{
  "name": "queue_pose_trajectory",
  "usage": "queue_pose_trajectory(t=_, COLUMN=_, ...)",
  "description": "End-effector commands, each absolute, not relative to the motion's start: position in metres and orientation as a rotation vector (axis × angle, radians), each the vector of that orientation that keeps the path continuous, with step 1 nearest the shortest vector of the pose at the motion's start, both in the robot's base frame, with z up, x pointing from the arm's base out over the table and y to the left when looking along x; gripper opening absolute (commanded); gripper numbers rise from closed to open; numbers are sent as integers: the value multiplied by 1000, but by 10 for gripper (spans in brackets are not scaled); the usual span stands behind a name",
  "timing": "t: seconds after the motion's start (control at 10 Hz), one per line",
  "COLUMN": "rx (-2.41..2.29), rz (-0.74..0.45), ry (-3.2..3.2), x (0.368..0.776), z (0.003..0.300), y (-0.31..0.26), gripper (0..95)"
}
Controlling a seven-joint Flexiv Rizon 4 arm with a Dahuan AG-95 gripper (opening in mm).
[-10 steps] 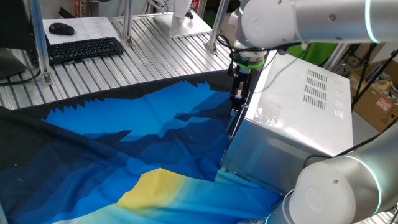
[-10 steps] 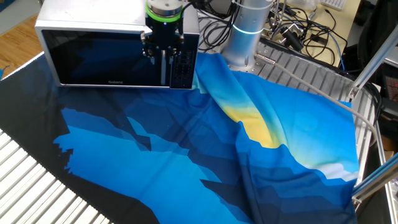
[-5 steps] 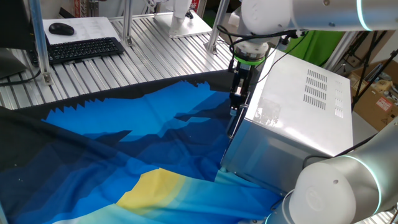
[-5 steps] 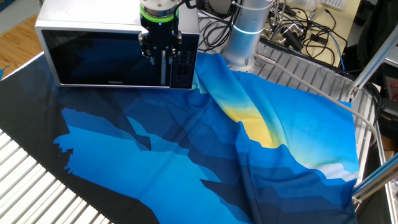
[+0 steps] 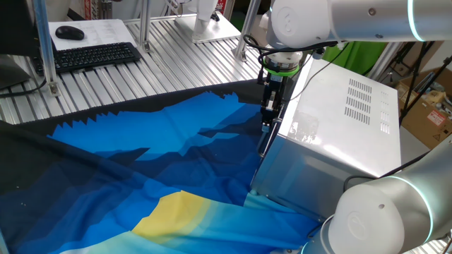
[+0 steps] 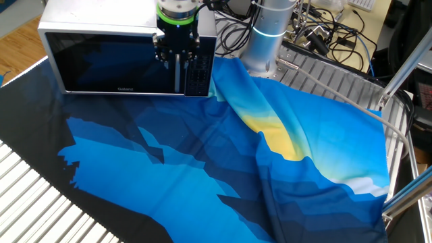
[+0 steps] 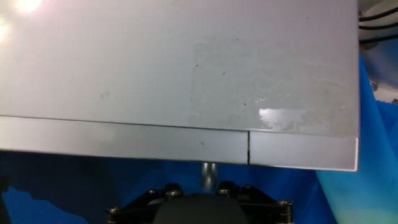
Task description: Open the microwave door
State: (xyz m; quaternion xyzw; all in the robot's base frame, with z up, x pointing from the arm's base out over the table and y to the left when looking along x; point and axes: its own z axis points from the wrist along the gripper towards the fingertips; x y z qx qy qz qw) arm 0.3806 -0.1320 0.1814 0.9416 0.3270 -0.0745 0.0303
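Observation:
The silver microwave (image 5: 339, 134) stands at the edge of the blue cloth. Its door (image 6: 108, 64), dark glass in a silver frame, lies flush with the casing. My gripper (image 6: 178, 62) hangs in front of the door's right side, fingers pointing down on either side of the slim vertical handle (image 6: 179, 81). The jaws stand open, with gaps between them and the bar. From the other side my gripper (image 5: 268, 113) sits at the door's upper front corner. In the hand view the handle's top (image 7: 208, 173) pokes out below the door's top edge (image 7: 124, 137). The fingertips are hidden there.
A blue and yellow cloth (image 6: 202, 155) covers the table in front of the microwave. The control panel (image 6: 200, 71) is right of the handle. Cables (image 6: 324, 34) lie behind the arm's base (image 6: 260, 47). A keyboard (image 5: 95, 55) and mouse (image 5: 69, 32) sit at the far left.
The gripper shifted slightly sideways along the door front and came back, staying around the handle. The door has not moved.

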Motion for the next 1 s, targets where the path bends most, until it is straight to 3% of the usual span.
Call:
queue_pose_trajectory(t=0.1, rx=2901, rz=-226, ry=1002, x=376, z=182, y=-134, gripper=380)
queue_pose_trajectory(t=0.4, rx=2915, rz=-219, ry=994, x=372, z=182, y=-134, gripper=380)
queue_pose_trajectory(t=0.5, rx=2914, rz=-219, ry=993, x=372, z=182, y=-134, gripper=190)
queue_pose_trajectory(t=0.7, rx=2912, rz=-218, ry=1005, x=372, z=182, y=-134, gripper=190)
queue_pose_trajectory(t=0.8, rx=2912, rz=-217, ry=1016, x=372, z=182, y=-134, gripper=0)
queue_pose_trajectory(t=1.0, rx=2916, rz=-213, ry=1016, x=373, z=181, y=-133, gripper=0)
